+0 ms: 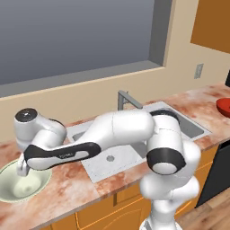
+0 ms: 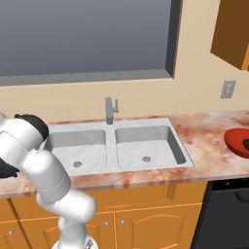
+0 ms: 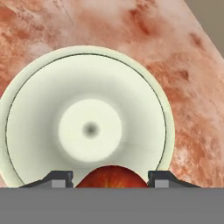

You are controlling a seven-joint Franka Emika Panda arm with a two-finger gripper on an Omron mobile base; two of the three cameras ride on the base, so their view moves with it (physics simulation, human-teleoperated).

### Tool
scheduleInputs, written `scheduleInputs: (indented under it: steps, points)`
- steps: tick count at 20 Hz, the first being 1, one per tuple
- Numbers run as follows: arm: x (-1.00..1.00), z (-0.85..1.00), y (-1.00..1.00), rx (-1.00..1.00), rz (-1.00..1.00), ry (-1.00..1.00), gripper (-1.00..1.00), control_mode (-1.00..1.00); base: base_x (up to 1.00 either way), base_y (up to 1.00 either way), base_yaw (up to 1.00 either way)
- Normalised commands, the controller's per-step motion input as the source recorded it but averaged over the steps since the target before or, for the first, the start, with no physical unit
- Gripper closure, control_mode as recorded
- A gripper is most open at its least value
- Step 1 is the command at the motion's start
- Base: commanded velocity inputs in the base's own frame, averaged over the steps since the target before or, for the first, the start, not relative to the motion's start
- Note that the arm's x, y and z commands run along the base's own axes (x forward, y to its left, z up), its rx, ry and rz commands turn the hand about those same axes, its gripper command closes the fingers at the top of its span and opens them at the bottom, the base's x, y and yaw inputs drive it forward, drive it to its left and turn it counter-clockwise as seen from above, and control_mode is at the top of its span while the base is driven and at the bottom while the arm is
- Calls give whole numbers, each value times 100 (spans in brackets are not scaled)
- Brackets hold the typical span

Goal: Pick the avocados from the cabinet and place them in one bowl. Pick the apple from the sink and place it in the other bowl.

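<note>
Holding the apple above the cream bowl

Pinching the apple (image 3: 112,176) between them, the jaws (image 3: 112,179) sit directly over the pale cream bowl (image 3: 87,127), with one dark fingertip (image 3: 59,179) pressed to each side of the red fruit. Seen along the jaws, the bowl lies straight ahead, its round base almost centred just beyond the apple, and its rim reaches past both fingertips. The apple is apart from the bowl's floor (the small dark shadow at the bowl's centre suggests it hangs above rather than rests inside).

From the left base view the arm stretches across the sink (image 1: 134,148) to the far left, where the jaws (image 1: 22,170) point down at the bowl's back part. The bowl stands on the mottled reddish bench (image 1: 67,188), just beside the sink's left basin. The angular grey faucet (image 1: 128,99) rises behind the basins, well away from the jaws.

Far from the jaws, past the sink's other end, the red bowl (image 2: 239,141) sits on the bench at the picture's right edge. An orange cabinet (image 2: 232,31) hangs on the wall above it.
</note>
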Motion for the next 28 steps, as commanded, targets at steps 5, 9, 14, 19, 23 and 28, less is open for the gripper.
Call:
scheduleInputs:
  steps: [5,9,14,19,23,28]
  points:
    - [-24,-25,14,0,8,-3,100,-100,0,0,0]
    - [-30,-25,13,1,5,-4,100,-100,0,0,0]
    - [-17,-28,0,6,3,-2,-100,-100,0,0,0]
    - [2,-22,-3,3,5,-7,-100,-100,0,0,0]
    - [13,-27,-2,2,6,-9,-100,-100,0,0,0]
    - [3,4,0,-1,2,-3,-100,-100,0,0,0]
